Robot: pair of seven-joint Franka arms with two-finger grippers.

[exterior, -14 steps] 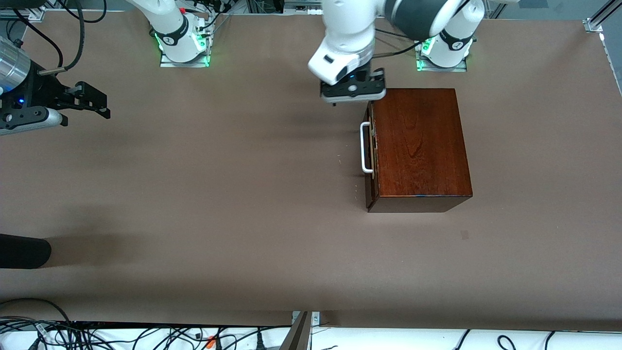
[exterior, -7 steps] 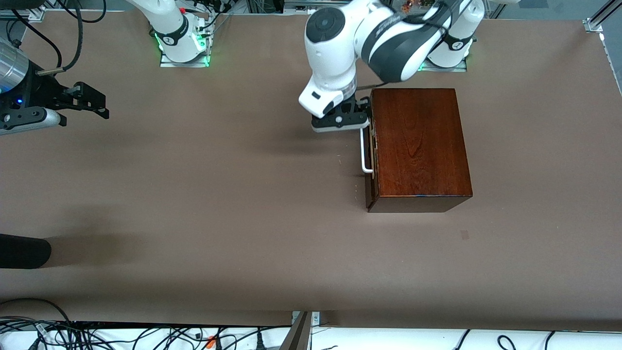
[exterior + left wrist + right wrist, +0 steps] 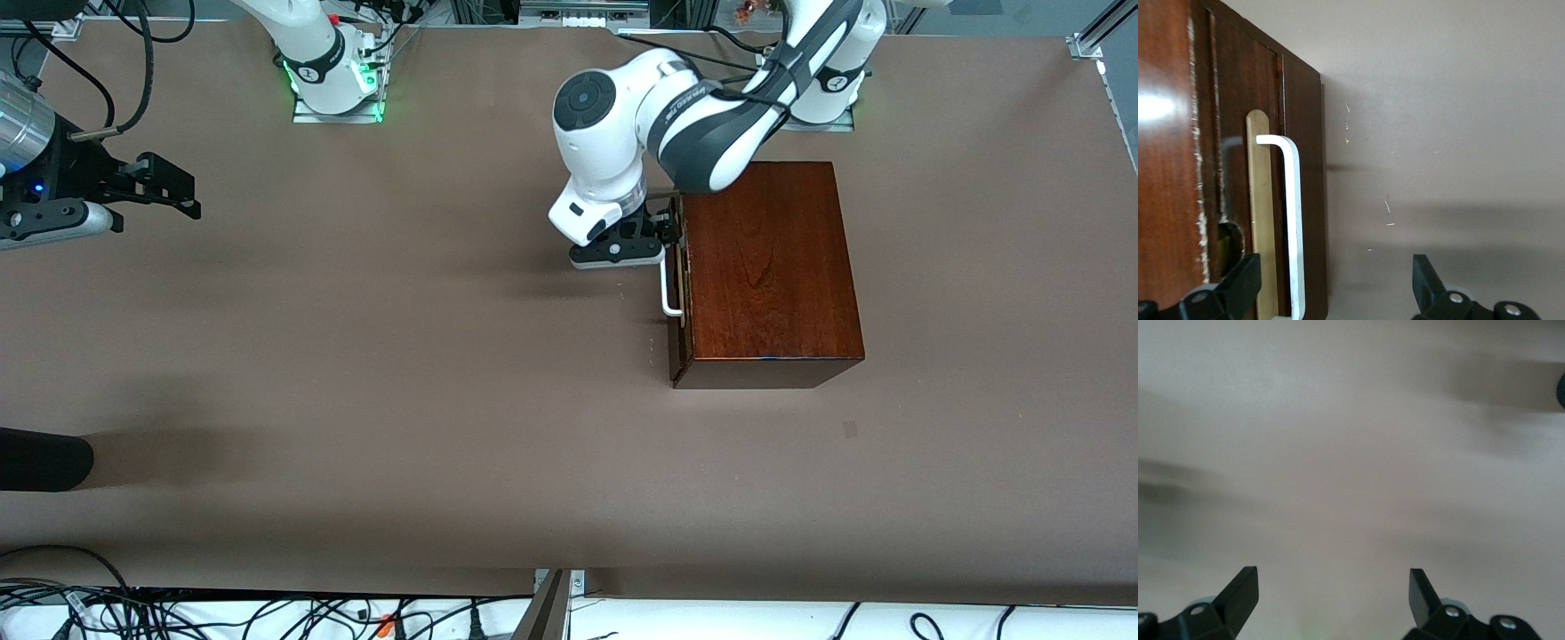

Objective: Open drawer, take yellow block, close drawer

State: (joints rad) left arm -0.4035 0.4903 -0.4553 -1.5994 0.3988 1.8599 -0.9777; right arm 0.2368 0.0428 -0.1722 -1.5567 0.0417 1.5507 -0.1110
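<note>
Drawer point(image 3: 675, 276) sits shut in its reddish-brown wooden box point(image 3: 765, 267), toward the left arm's end of the table point(image 3: 400, 373), and we see no yellow block anywhere. The left gripper point(image 3: 665, 233) is low in front of the drawer, at the end of the white handle point(image 3: 666, 284) farther from the front camera. In the left wrist view we catch its fingers point(image 3: 1238, 287) spread wide, straddling the handle point(image 3: 1293, 220). The right gripper point(image 3: 173, 187) waits over bare table at the right arm's end, fingers point(image 3: 1238, 590) parted too.
</note>
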